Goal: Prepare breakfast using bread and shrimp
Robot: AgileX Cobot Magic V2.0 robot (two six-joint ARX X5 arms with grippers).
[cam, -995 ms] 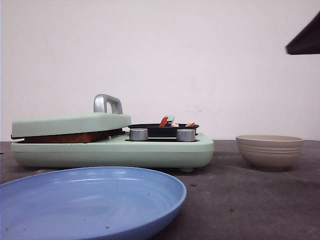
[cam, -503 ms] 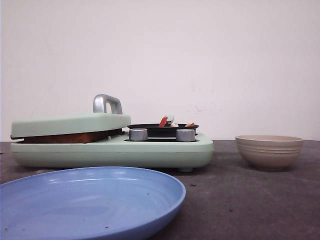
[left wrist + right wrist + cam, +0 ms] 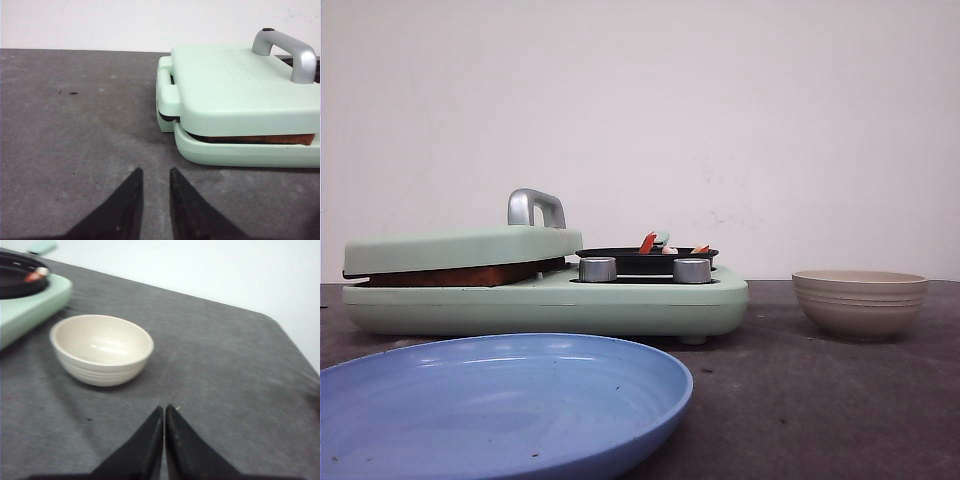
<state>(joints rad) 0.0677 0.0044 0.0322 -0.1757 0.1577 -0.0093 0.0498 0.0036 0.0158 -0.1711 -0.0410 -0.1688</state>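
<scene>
- Bread (image 3: pixel 252 139) sits clamped in the press (image 3: pixel 545 290) under the lid (image 3: pixel 235 95); only a brown crust edge shows thru the gap, so likely it's toasting. Can't tell if both slices are in there.
- Shrimp (image 3: pixel 648 242) lie in the black pan (image 3: pixel 645 261) on the press's right half, behind the knobs (image 3: pixel 597 268), prob. cooking alongside.
- Blue plate (image 3: pixel 500 410) is nearest the cam, nothing on it; looks staged to take the finished food.
- Beige bowl (image 3: pixel 101 349) stands just right of the press, apart from it, inside bare.
- L gripper (image 3: pixel 152 192) hovers low over the table (image 3: pixel 75 125), left of the press, tips a narrow gap apart, holding nothing.
- R gripper (image 3: pixel 164 432) hovers near the bowl, tips pressed together, nothing held.
- Neither arm shows in front view; both look parked, waiting.
</scene>
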